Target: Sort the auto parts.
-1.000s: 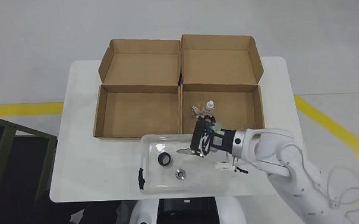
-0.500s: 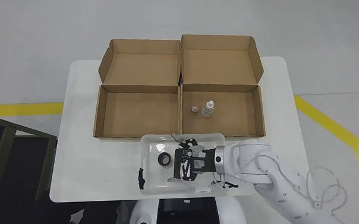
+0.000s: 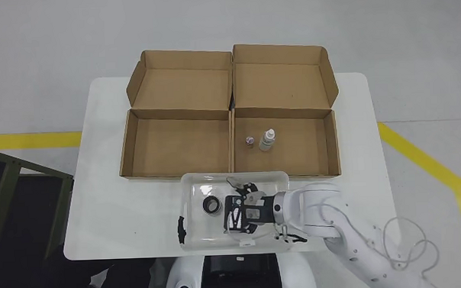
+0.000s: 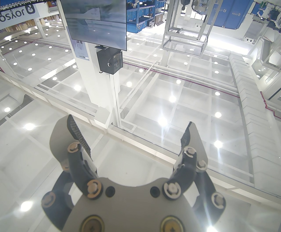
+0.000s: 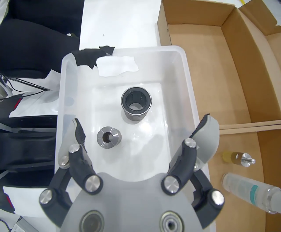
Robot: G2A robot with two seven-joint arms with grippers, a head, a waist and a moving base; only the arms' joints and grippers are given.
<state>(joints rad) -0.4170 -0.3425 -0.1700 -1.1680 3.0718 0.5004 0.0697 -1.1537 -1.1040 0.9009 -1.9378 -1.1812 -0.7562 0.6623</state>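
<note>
Fingers (image 5: 79,131) of the right gripper (image 5: 141,121) hang spread wide and empty over the clear tub (image 5: 186,72), above the small metal ring (image 5: 109,138) with the black sleeve (image 5: 136,105) just beyond, probably lined up for a pick. The tub walls allow little side room. Past the rim, the cardboard box (image 5: 252,142) holds a bottle (image 5: 245,189) and a brass fitting (image 5: 238,158), with floor to spare, while the left gripper (image 4: 130,120) points upward, equally wide open and empty.

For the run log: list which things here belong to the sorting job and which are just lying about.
Job: clear bin; black sleeve and silver collet in it; empty cardboard box; second cardboard box with bottle and small brass part; right gripper, open above the bin.
Lying about: black tape and torn white paper, on the bin's end.
</note>
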